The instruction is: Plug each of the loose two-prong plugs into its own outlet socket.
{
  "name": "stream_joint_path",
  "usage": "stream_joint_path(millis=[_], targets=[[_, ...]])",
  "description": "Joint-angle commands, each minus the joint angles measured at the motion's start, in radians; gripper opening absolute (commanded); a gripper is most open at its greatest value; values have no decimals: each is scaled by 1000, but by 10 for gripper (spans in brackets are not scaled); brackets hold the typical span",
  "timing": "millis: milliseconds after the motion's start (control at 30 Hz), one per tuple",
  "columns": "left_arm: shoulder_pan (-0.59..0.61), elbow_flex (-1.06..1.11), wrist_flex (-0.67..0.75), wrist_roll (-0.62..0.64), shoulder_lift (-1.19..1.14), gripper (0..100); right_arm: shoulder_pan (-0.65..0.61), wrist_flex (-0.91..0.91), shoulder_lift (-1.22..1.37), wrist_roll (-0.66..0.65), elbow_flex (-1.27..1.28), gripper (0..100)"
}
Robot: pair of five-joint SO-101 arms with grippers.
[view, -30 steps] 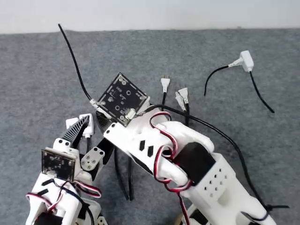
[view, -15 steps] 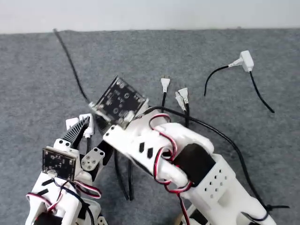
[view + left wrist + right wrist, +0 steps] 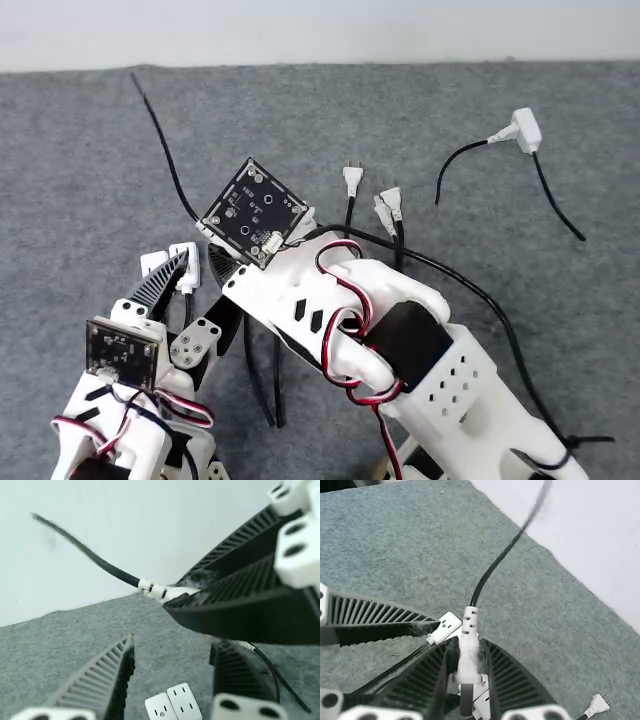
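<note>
The right gripper had its fingers clamped on a white plug over the outlet sockets. These lay on the bench between the spread fingers of the left gripper. Within 1 second the right wrist had rocked and the plug's black cord had swung sideways. This was probably an alignment adjustment, and the prongs looked unseated. Other plugs lay loose.
</note>
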State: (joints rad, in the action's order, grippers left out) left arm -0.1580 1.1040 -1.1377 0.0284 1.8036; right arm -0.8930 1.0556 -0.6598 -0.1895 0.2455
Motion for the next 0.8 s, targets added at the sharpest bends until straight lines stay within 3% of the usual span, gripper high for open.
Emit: stream_joint_path(millis=[0, 500, 767], targets=[[-6, -39, 2, -3, 21, 243, -16, -18, -4, -6, -5, 8], [-3, -2, 0, -6, 21, 245, -12, -21, -2, -17, -3, 8], [-11, -134, -14, -2, 21, 246, 4, -18, -5, -17, -8, 8]])
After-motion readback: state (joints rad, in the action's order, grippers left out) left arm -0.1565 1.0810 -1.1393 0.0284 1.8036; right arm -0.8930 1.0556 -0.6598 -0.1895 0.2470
